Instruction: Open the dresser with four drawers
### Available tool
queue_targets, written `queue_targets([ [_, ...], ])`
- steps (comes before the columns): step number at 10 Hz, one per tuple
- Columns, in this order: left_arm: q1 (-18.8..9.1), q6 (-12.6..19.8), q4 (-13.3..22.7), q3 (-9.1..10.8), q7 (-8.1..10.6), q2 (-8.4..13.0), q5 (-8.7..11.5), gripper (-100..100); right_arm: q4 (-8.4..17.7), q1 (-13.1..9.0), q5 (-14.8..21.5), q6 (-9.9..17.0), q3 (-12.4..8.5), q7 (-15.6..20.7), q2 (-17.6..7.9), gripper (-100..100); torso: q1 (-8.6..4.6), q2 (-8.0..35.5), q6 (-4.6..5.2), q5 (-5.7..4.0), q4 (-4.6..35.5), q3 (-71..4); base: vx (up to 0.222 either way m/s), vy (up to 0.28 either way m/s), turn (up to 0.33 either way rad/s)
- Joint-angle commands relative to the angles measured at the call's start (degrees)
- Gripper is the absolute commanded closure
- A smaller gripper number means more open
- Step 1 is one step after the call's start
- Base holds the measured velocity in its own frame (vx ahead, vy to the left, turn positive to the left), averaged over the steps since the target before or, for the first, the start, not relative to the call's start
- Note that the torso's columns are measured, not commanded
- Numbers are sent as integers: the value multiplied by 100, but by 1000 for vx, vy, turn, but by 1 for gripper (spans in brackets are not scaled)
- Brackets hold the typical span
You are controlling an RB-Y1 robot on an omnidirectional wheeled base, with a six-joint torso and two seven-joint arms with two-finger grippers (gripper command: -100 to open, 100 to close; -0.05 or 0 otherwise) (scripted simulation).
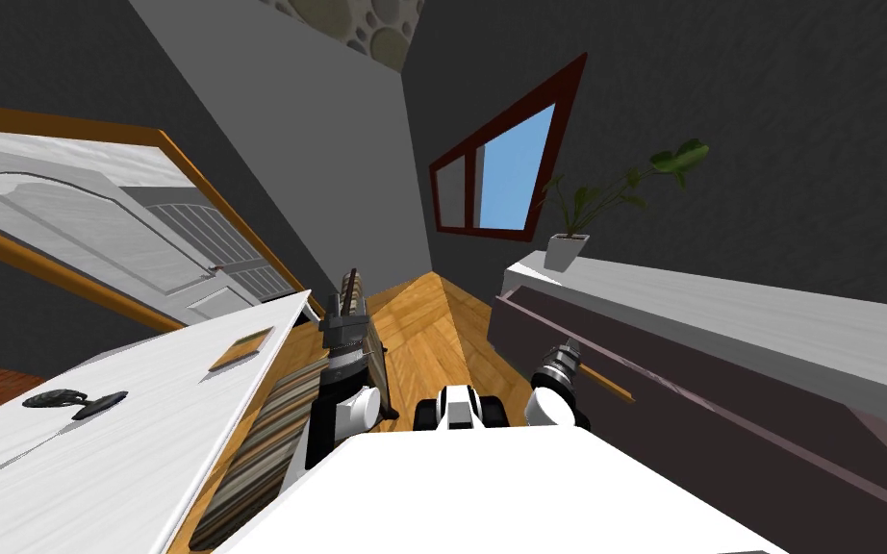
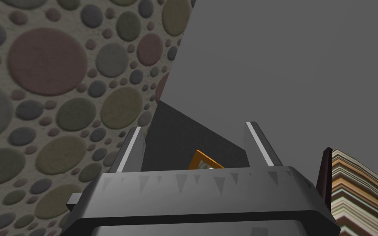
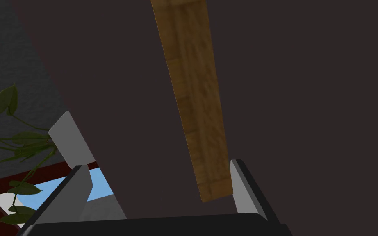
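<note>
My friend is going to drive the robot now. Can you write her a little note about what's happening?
Right gripper: open, with the dresser's wooden handle between its fingers, close to one of them, not gripped yet.
Left gripper: open, holding nothing, raised on my left side.
Dresser: on my right, dark front, light top.
Done: gripper lined up at the handle.
Left: shut on the handle and pull the drawer out. I can't tell if it is out at all.

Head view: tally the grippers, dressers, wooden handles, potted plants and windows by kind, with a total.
Grippers: 2, left gripper and right gripper
Dresser: 1
Wooden handle: 1
Potted plant: 1
Window: 1
Total: 6
</note>
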Motion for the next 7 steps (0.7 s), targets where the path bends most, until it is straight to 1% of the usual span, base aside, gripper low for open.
queue_targets([
  [1,0,0,0,0,0,0,0,0,-381,69,-308,14,56,404,-65,-100,16,19,1,13,11,5,14,7,-40],
  [3,0,0,0,0,0,0,0,0,-657,130,-541,24,100,694,-114,-100,41,43,-3,40,32,7,10,10,-26],
  [4,0,0,0,0,0,0,0,0,-528,169,-522,25,74,601,-100,-100,52,55,1,54,41,8,12,2,-8],
  [5,-1,0,0,-1,0,0,0,0,-526,182,-546,24,77,624,-97,0,49,51,0,44,31,12,8,0,3],
  [7,-1,0,0,-1,0,-1,0,0,-480,199,-561,17,82,609,-85,0,25,31,2,26,17,5,0,0,0],
])
